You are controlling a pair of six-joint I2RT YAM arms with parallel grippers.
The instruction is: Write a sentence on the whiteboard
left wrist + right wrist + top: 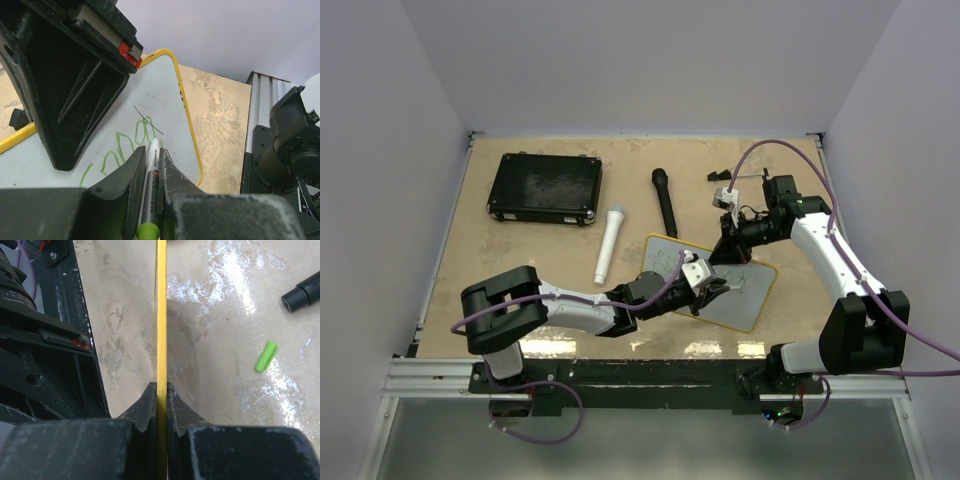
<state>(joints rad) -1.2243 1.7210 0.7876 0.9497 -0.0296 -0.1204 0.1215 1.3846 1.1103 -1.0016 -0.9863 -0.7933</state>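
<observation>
**A:** Containers first: is there one on the counter [510, 262]?

**B:** One, the black case [545, 187], at the far left. Its lid is down, so I cannot tell what is inside.

**A:** And the whiteboard?

**B:** The whiteboard [665, 258] sits near the front middle of the counter, turned at an angle and well apart from the case. Whether it lies flat or is raised along one edge, I cannot tell.

**A:** Left jaws?

**B:** The left jaws are closed tight on a marker [151, 177]. It has a white barrel, its green end [148, 232] is toward the wrist camera, and its tip is at the white surface. Beside the tip runs the sentence [125, 150] in green looping strokes, too little of it showing to read.

**A:** Right jaws?

**B:** The right jaws are pinched shut on the board's yellow rim [161, 315] along its far edge, with the rim running straight out from between them.

**A:** Anything loose?

**B:** A green cap [265, 356] lies on the counter near that rim. A white microphone [609, 243] lies between the case and the board. A black microphone [665, 202] lies further back, its near end just beside the board's far corner.
</observation>
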